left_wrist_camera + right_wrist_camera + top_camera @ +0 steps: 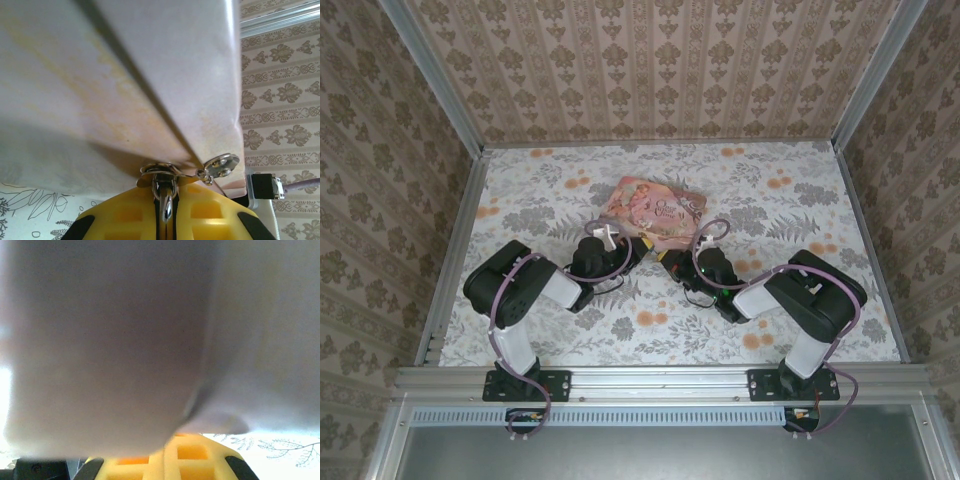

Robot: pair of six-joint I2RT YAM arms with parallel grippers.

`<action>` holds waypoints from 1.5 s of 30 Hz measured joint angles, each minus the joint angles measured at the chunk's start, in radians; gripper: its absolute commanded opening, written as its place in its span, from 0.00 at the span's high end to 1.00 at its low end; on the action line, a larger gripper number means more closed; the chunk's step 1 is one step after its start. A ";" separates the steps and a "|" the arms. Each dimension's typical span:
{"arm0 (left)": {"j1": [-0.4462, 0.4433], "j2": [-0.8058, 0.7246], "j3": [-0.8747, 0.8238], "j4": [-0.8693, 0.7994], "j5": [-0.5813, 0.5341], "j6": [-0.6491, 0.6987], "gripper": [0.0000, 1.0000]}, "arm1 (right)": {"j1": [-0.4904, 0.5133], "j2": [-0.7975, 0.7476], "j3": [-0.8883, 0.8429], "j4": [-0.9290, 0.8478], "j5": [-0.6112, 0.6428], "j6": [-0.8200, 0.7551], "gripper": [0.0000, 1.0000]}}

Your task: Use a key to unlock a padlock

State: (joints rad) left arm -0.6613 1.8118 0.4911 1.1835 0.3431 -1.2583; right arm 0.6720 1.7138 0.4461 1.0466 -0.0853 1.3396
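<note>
The pink illustrated tin [657, 207] lies mid-table, and both grippers press against its near edge. In the left wrist view the tin's pale side [125, 75] looms above my left gripper [167, 195]. Its yellow fingers [125, 217] are shut on the tiny padlock [166, 206], whose silvery loop hangs from the tin's clasp. From above, my left gripper [623, 247] is at the tin's near left. My right gripper [672, 262] is at its near right corner. Up close, my right gripper [165, 454] has its fingers together under the blurred tin [110, 340]. The key is hidden.
A round metal plate with two screws [223, 164] sits on the tin beside the clasp. Patterned walls [650, 60] enclose the floral table [790, 200] on three sides. An aluminium rail [660, 385] runs along the near edge by the arm bases.
</note>
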 measured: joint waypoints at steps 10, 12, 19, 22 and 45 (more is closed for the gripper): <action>0.004 0.002 0.000 0.000 0.000 -0.068 1.00 | -0.021 0.032 0.006 0.034 -0.024 -0.024 1.00; 0.008 0.002 0.000 0.000 0.006 -0.087 1.00 | -0.036 0.048 0.006 0.064 -0.044 -0.035 1.00; 0.010 0.002 0.000 0.000 0.018 -0.124 1.00 | -0.087 0.100 0.004 0.153 -0.122 -0.053 1.00; 0.010 0.002 0.000 0.000 0.018 -0.127 1.00 | -0.089 0.101 0.004 0.158 -0.134 -0.053 1.00; 0.015 0.002 0.000 0.000 -0.008 -0.126 1.00 | -0.058 0.137 0.026 0.185 -0.103 0.168 1.00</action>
State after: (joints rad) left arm -0.6460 1.8137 0.4915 1.1839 0.3347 -1.3846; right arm 0.6136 1.8511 0.4717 1.2316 -0.1883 1.5078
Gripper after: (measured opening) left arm 0.099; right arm 0.067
